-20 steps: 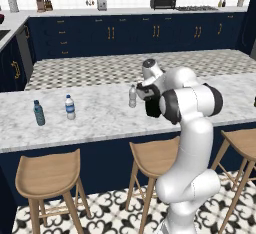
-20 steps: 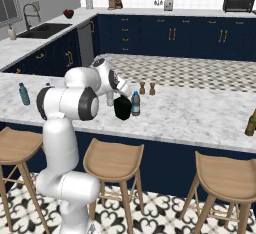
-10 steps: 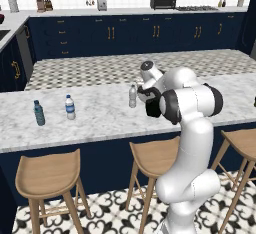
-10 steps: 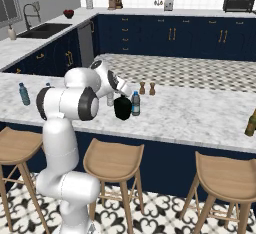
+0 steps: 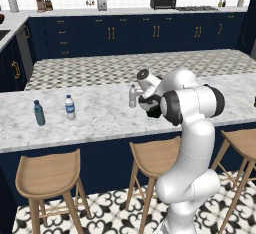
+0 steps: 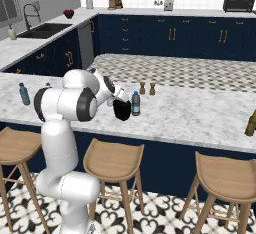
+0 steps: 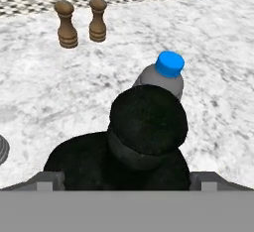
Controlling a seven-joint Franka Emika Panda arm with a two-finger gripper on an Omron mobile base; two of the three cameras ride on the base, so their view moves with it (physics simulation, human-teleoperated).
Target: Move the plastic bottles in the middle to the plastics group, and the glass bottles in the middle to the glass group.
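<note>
While the arm keeps its reach over the marble counter (image 5: pixel 100 123), the gripper (image 7: pixel 128 180) stands spread wide above the squat black glass bottle (image 7: pixel 134 142), nothing grasped yet

Left to right: teal bottle (image 5: pixel 38 113) and blue-labelled bottle (image 5: pixel 70 107) form the plastics group; over the last second only the hand has crept nearer; the blue-capped water bottle (image 7: pixel 162 78) waits just behind, two pepper mills (image 7: pixel 79 22) further back; the clear greyish bottle (image 5: pixel 132 97) stands beside the wrist

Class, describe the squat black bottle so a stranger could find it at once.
On the marble island counter, look just ahead of the white arm's gripper. The black bottle stands there beside a slim blue-capped water bottle; it alone is squat, round-bodied and glossy black.
</note>
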